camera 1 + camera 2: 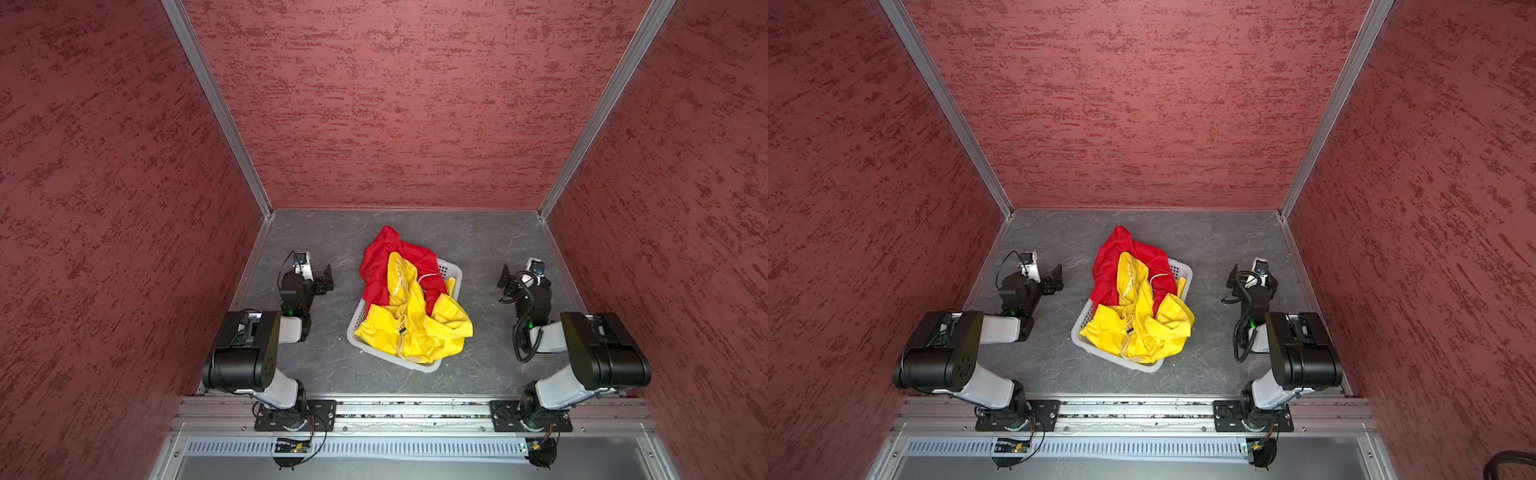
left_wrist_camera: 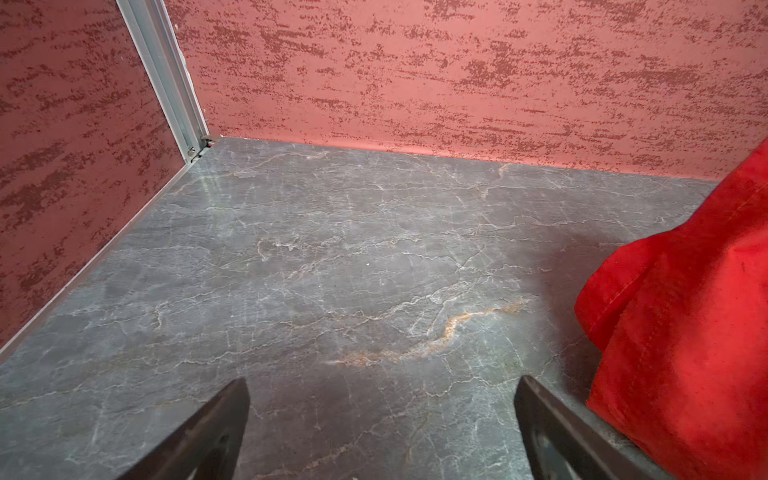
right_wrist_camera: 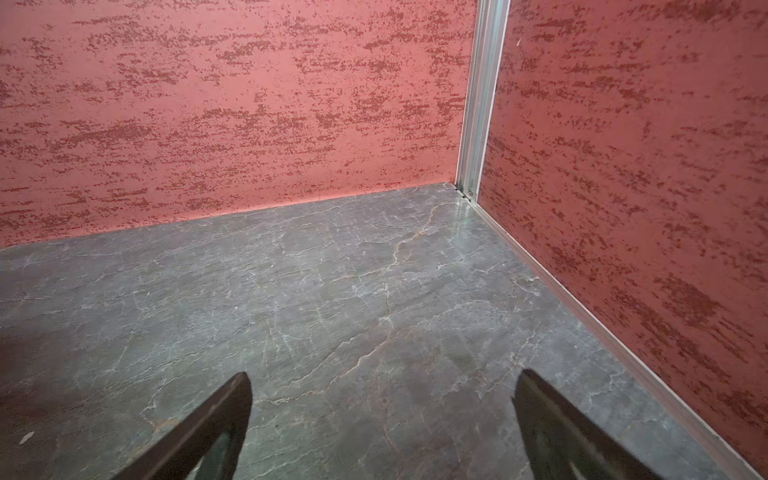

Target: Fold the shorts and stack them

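Grey table [image 1: 316, 365]: shorts [image 1: 415, 328] lie between left gripper [image 1: 328, 279] and right gripper [image 1: 505, 277].

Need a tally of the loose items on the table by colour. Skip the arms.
yellow shorts: 1
red shorts: 1
white basket: 1
Total: 3

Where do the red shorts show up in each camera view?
A top view: red shorts mid-table, draped over the basket's far end.
A top view: red shorts, same spot.
Left wrist: red shorts at the edge, beside the left gripper.
Right wrist: not in it.
Shared landmark: grey veined tabletop.
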You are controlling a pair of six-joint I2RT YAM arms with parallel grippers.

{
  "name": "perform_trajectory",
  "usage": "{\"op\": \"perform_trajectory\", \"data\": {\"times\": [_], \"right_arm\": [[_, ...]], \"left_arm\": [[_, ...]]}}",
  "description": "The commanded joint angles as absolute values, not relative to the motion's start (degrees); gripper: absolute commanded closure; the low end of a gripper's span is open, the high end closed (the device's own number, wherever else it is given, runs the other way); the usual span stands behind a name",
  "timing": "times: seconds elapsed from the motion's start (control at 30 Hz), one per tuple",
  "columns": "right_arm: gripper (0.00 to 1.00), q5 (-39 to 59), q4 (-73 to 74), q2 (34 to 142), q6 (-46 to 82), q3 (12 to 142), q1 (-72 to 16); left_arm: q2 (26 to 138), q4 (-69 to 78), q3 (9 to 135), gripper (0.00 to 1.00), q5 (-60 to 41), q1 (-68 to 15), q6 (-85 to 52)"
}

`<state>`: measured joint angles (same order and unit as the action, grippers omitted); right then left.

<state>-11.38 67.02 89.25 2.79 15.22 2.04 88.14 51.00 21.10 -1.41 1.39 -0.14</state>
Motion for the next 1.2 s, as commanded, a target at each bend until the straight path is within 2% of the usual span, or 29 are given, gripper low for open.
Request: {"op": "perform_trajectory", "data": {"times": [0.0,1.17], "right_arm": [[0.01,-10.42,68.82,88.81,3.34,14.98,2.20],[0.01,-10.90,68.27,88.84,3.50,15.22,2.20]], "left_arm": [[87.93,50.98,21.80,0.01,-1.85,1.72,0.27],[87.99,50.80,21.88,0.00,-2.37,1.93,0.23]]}}
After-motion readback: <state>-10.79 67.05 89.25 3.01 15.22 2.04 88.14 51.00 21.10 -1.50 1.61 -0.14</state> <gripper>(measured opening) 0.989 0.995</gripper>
